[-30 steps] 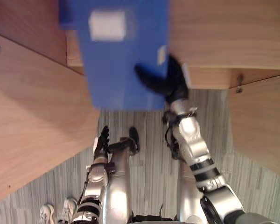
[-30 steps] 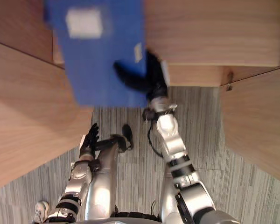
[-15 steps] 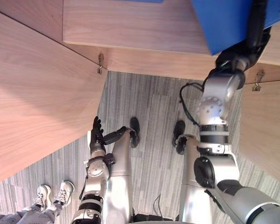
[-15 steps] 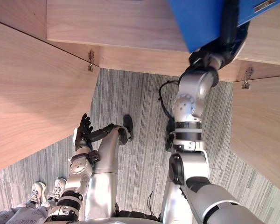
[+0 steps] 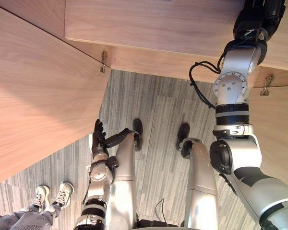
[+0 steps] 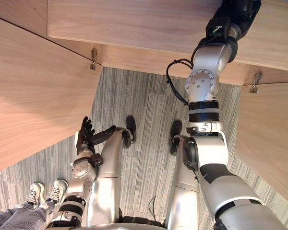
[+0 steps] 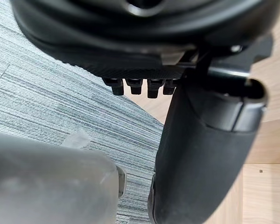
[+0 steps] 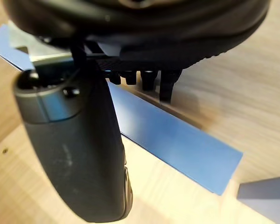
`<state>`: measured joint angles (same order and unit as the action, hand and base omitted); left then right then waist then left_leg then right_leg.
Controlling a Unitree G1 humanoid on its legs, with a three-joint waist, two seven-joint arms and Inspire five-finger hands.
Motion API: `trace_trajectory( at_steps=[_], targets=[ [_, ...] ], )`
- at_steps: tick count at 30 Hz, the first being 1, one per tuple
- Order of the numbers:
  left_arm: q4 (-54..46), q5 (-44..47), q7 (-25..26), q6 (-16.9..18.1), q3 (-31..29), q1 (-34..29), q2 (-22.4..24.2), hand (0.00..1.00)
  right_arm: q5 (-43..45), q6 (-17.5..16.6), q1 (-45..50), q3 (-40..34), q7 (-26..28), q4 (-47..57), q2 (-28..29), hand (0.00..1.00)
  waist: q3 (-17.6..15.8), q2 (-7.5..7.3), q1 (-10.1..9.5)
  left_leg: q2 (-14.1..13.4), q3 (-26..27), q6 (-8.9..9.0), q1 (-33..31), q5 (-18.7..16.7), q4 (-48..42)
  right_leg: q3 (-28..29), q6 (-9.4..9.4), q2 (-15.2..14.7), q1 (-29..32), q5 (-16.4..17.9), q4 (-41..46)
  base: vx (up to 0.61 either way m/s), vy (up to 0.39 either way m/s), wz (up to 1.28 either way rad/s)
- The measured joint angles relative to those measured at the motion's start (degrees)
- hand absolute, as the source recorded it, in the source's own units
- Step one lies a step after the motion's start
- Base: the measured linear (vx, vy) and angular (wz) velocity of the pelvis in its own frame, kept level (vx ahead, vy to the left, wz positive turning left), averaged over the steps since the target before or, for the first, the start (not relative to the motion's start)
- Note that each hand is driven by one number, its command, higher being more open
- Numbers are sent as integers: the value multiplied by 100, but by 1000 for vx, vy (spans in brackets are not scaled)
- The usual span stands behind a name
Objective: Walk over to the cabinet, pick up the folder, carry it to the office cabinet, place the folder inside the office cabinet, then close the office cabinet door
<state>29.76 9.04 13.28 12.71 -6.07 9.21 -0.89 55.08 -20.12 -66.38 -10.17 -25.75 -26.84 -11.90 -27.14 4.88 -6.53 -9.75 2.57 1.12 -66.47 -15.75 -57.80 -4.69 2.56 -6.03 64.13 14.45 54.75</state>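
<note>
**Folder (image 8: 177, 142) sits on pale wood, right at the right hand (image 8: 77, 154)**

Off we go from the far left. The left door (image 5: 33, 96) of the cabinet (image 5: 149, 28) stands wide open, a broad slab of light wood angled out over the grey striped carpet (image 5: 153, 110). Its hinge (image 5: 103, 61) sits at the corner where the door meets the cabinet front. Down in the lower left corner there's company: a pair of white shoes (image 5: 65, 191), a person standing on the carpet close by.

Next along, the left hand (image 5: 100, 138) hangs low at the robot's side, well below the cabinet. Its fingers are loose and apart, with nothing in them. Its wrist view looks past them to carpet and a wooden panel.

Through the middle, the cabinet's front edge runs as a long pale band above the carpet.

Now the right side, and here's the action. The right arm reaches straight up over that edge, with the right hand at the very top of the head views. In its wrist view the folder is right there, a flat blue slab slanting across pale wood, with the hand's dark bulk crossing in front of it. Is the hand clamped on it, or only close? Cannot tell from here. Just past the folder's near end, across a strip of bare wood, a grey-blue corner (image 8: 266, 196) of something else pokes in.

Far right, the right door (image 5: 278, 115) also stands open, with its hinge (image 5: 266, 85) up at the cabinet front.
</note>
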Motion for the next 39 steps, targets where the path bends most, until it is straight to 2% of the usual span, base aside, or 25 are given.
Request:
trace_trajectory(
  at_steps=[3,6,8,9,11,15,19,22,27,32,36,39],
  targets=[
    [56,-3,-4,-5,-1,0,-62,100,-17,133,2,558,277,-147,-260,100,4,-7,96,-17,16,0,42,0,12,6,3,11,-40,-18,-33,-30,-33,-4],
    [196,-11,-66,-7,40,-4,-148,100,-347,416,212,1355,650,-211,-697,100,8,-16,171,-51,60,-8,184,12,126,25,7,54,-177,-83,-194,-28,-31,-8],
    [249,-23,-118,-2,163,-57,-262,100,-1107,574,524,2026,1063,-196,-1091,100,28,-55,229,-60,116,-12,304,18,217,55,16,63,-277,-105,-292,-17,-38,-5],
    [276,-86,-159,0,179,-62,-287,100,-1480,630,659,2263,1262,-173,-1233,0,29,-58,256,-68,127,-12,342,18,245,53,20,69,-320,-110,-334,-10,-40,-6],
    [373,-260,-250,32,260,-63,-355,100,-2365,671,955,2620,1518,-173,-1433,0,46,-91,279,-76,158,-15,428,20,342,51,15,77,-404,-137,-439,-3,-36,-3],
    [510,-463,-333,51,403,-67,-419,100,-3445,736,1088,2848,1639,-295,-1825,0,63,-125,290,-71,296,-35,658,31,537,90,25,43,-585,-166,-601,0,0,0],
    [655,-463,-397,81,421,-67,-531,100,-4561,799,1083,2998,1712,-461,-2053,0,167,-303,304,-74,357,-37,765,33,694,86,22,34,-660,-185,-757,3,-5,-1],
    [711,-463,-426,76,431,-67,-545,100,-4743,853,1075,3095,1799,-609,-2181,0,192,-350,297,-86,455,-38,858,34,765,60,29,-4,-751,-190,-818,40,-12,2],
    [719,-462,-474,58,445,-67,-550,100,-4413,997,1072,3228,2314,-699,-2334,0,204,-371,286,-120,513,-39,945,34,821,13,54,-9,-902,-226,-977,0,0,0],
    [721,-457,-494,46,485,-67,-561,100,-3231,1108,1082,3389,2835,-734,-2379,0,225,-397,269,-122,574,-46,985,38,868,34,60,-18,-920,-246,-1020,-22,-19,-1],
    [756,-449,-494,32,487,-62,-565,100,-2951,1115,1080,3401,2726,-760,-2270,0,230,-395,277,-132,598,-48,1004,39,895,44,58,-13,-920,-260,-1062,-32,-38,-3],
    [888,-442,-480,33,458,-28,-570,100,-3001,1137,1047,3238,2412,-884,-1897,0,282,-395,291,-154,622,-65,1004,50,942,30,53,4,-920,-326,-1157,-27,-36,-7]
  ],
)
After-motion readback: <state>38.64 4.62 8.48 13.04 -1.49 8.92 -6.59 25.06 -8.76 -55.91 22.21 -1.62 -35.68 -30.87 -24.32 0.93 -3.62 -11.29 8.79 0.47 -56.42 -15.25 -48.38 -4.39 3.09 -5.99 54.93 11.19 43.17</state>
